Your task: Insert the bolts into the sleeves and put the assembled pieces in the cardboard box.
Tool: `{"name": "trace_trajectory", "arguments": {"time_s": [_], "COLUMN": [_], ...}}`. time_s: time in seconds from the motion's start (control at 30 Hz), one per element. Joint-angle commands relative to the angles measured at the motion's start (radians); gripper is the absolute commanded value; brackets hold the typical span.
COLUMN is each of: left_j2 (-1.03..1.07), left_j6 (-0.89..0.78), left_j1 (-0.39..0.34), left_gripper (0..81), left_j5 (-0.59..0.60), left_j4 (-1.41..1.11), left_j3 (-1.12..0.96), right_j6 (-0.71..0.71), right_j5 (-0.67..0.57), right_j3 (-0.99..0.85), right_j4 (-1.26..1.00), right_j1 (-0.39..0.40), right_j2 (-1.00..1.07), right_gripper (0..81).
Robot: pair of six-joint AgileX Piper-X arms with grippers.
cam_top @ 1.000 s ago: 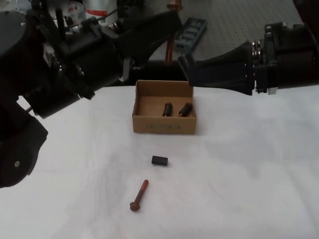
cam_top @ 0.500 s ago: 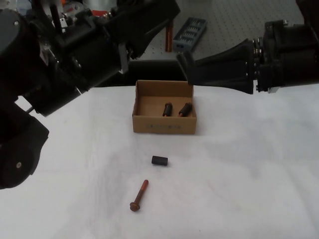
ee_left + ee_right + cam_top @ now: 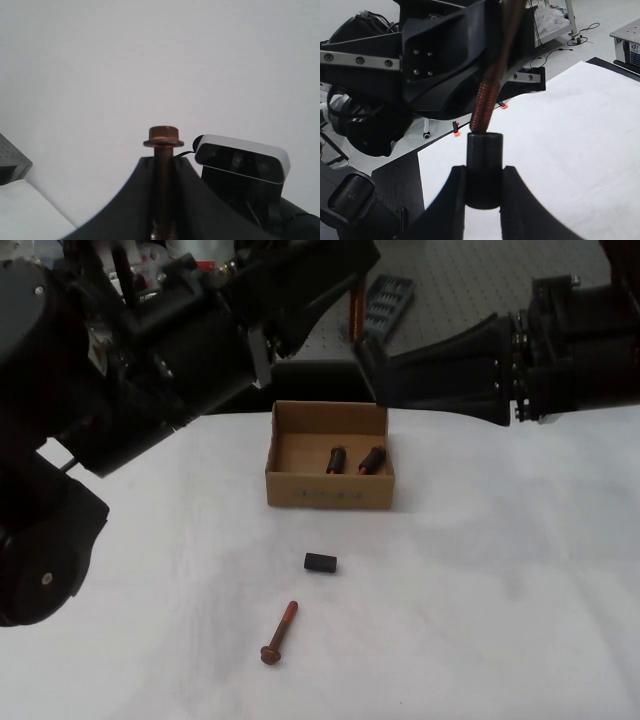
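The left tool (image 3: pixel 162 162) clamps a bolt (image 3: pixel 162 137); the right tool (image 3: pixel 484 172) clamps a sleeve (image 3: pixel 484 150). Both arms are raised beyond the box (image 3: pixel 330 497), tools facing, with the bolt's threaded end at the sleeve's mouth.

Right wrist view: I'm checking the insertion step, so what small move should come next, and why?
Probably slide the bolt along its axis into the sleeve. Its threaded tip sits at the sleeve's open end; the left gripper is shut on the bolt, the right gripper on the sleeve.
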Motion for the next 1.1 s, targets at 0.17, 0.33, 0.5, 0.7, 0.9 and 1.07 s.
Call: {"name": "trace_trajectory", "arguments": {"time_s": [0.17,0.33,0.5,0.7,0.9,1.07], "left_j2": [-0.003,-0.003,-0.003,-0.003,-0.003,-0.003], "left_j6": [-0.026,-0.026,-0.026,-0.026,-0.026,-0.026], "left_j1": [-0.006,-0.006,-0.006,-0.006,-0.006,-0.006], "left_gripper": [0.6,0.6,0.6,0.6,0.6,0.6], "left_j5": [0.000,0.024,0.026,0.028,0.031,0.033], "left_j4": [-0.051,-0.051,-0.047,-0.038,-0.017,-0.017], "left_j3": [-0.007,-0.007,-0.007,-0.007,-0.007,-0.007], "right_j6": [-0.003,-0.003,-0.003,-0.003,-0.003,-0.003], "right_j5": [-0.014,-0.014,-0.019,-0.056,-0.059,-0.059], "right_j3": [-0.002,-0.002,-0.002,-0.002,-0.002,-0.002], "right_j4": [-0.018,-0.018,-0.017,-0.017,-0.017,-0.017], "right_j1": [-0.006,-0.006,-0.006,-0.006,-0.006,-0.006], "right_j2": [-0.006,-0.006,-0.006,-0.006,-0.006,-0.006], "right_gripper": [1.9,1.9,1.9,1.9,1.9,1.9]}}
